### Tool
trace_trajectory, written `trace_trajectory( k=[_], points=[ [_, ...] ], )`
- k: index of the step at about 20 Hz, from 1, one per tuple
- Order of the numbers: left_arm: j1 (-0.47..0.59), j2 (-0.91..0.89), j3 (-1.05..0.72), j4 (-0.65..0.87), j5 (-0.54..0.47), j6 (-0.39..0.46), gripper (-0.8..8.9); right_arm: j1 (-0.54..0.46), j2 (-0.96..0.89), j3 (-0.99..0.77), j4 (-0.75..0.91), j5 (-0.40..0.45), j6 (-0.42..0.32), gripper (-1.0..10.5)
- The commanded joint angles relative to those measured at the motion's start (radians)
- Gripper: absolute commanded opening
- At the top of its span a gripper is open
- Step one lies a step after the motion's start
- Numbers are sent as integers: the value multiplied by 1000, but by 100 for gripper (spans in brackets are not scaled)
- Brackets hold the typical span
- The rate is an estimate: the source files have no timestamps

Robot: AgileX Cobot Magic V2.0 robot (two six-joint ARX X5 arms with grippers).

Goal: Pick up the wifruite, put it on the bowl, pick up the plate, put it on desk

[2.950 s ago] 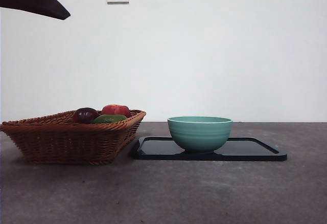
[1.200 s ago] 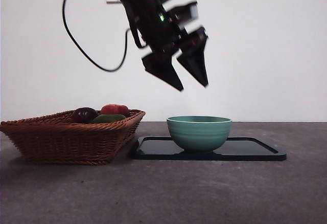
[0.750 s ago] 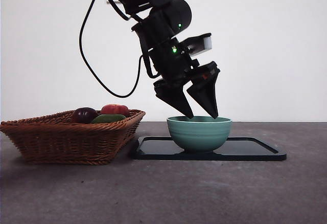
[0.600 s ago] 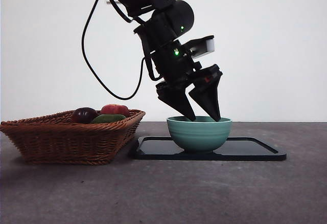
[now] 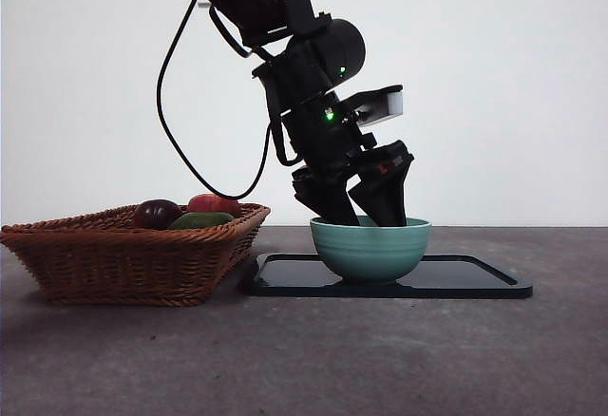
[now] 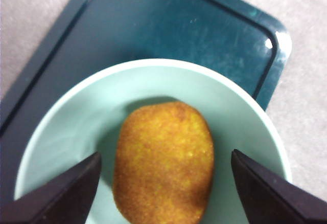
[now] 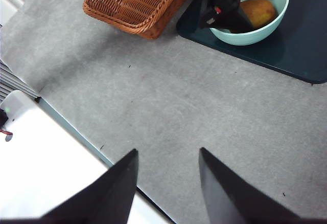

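The wifruite (image 6: 163, 162), a rounded yellow-orange fruit, lies inside the mint-green bowl (image 6: 76, 127); the right wrist view also shows the wifruite (image 7: 258, 10). My left gripper (image 6: 164, 155) is open, one jaw on each side of the fruit, with a gap on both sides. In the front view the left gripper (image 5: 361, 209) dips into the bowl (image 5: 370, 250), whose wall hides the fruit. The bowl stands on the black plate (image 5: 475, 283) on the grey desk (image 7: 204, 111). My right gripper (image 7: 167, 152) hangs open high above the desk, holding nothing.
A brown wicker basket (image 5: 123, 255) stands just left of the plate, holding a dark purple fruit (image 5: 157, 214), a red one (image 5: 216, 204) and a green one (image 5: 202, 219). The desk's near edge (image 7: 76, 137) runs below the right gripper.
The left arm came down from the top left and lowered its open jaws from above the bowl into it. Bowl, plate and basket have not moved.
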Motion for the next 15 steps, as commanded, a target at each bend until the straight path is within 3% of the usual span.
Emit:
trace_trajectory(
  k=[1, 5, 12, 15],
  points=[
    [-11, 31, 32, 2, 1, 13, 404, 5, 2, 3, 10, -2, 5, 191],
    [-11, 32, 32, 2, -1, 18, 395, 5, 2, 3, 10, -3, 2, 191],
    [-12, 32, 32, -20, -42, 22, 208, 5, 2, 3, 10, -2, -2, 191],
    [-13, 31, 34, -23, -41, 16, 208, 5, 2, 3, 10, -2, -2, 191]
  ],
)
